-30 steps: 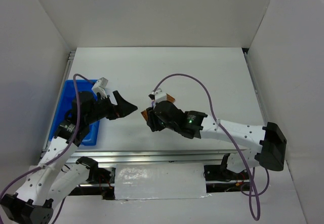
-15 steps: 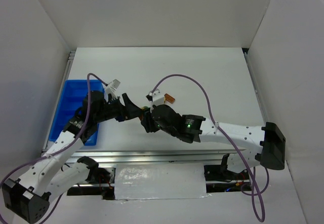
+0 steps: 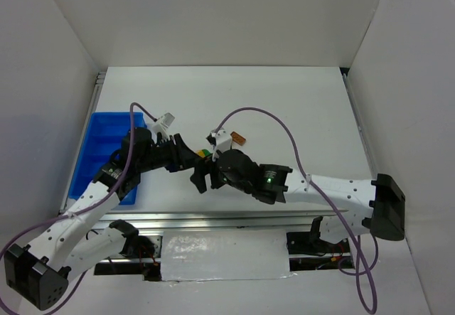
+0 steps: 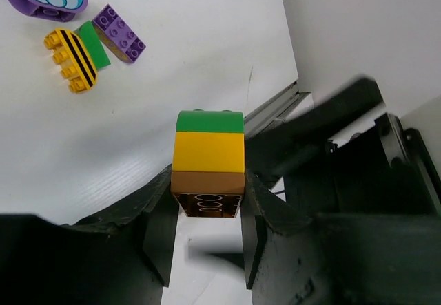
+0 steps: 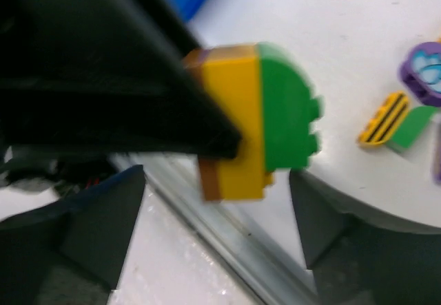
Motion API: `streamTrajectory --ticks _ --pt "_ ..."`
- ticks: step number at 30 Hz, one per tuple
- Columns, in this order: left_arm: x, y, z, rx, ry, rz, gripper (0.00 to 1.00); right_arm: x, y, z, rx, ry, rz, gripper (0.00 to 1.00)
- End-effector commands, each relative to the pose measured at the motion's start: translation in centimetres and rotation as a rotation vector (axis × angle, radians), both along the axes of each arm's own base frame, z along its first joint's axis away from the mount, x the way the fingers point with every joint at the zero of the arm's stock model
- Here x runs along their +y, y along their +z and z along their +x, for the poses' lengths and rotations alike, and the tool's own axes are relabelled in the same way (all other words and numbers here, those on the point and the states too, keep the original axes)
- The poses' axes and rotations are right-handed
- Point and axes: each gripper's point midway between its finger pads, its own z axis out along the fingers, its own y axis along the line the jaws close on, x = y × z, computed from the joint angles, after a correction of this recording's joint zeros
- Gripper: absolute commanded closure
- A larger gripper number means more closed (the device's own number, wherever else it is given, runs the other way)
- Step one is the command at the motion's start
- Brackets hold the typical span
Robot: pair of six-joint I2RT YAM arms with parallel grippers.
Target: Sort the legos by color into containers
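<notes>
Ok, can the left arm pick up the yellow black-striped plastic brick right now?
Probably not: the left hand is shut on a green, yellow and brown plastic brick stack; the yellow black-striped brick lies uncovered.

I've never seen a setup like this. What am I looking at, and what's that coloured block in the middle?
Two robot arms are bolted to a white table. The overhead picture shows both, the left arm and right arm, plus a blue tray. The other pictures come from a camera on each wrist. The left arm's fingers pinch the brown bottom of a green, yellow and brown stack of bricks. The right arm's fingers stand apart, not gripping. A striped yellow piece and a purple brick lie loose nearby.
</notes>
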Motion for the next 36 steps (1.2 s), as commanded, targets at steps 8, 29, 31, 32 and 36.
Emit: streamTrajectory --ticks 8,29,31,32,36 --pt "-0.1 5.6 -1.5 -0.316 -0.138 -0.009 1.00 -2.7 7.3 -6.8 -0.029 0.469 0.327 0.00" --pt "-0.4 10.1 -12.3 -0.628 -0.649 -0.196 1.00 -4.5 14.4 -10.1 -0.096 0.764 0.598 0.18" --pt "-0.5 9.8 -12.2 -0.611 -0.655 -0.197 1.00 -4.4 14.6 -10.0 -0.093 0.760 0.598 0.20" --pt "-0.5 9.6 -12.1 -0.603 -0.654 -0.196 1.00 -4.2 14.8 -9.9 -0.091 0.765 0.599 0.20" --pt "-0.6 9.4 -11.7 -0.597 -0.648 -0.189 1.00 -3.7 14.8 -10.3 -0.079 0.791 0.605 0.20"
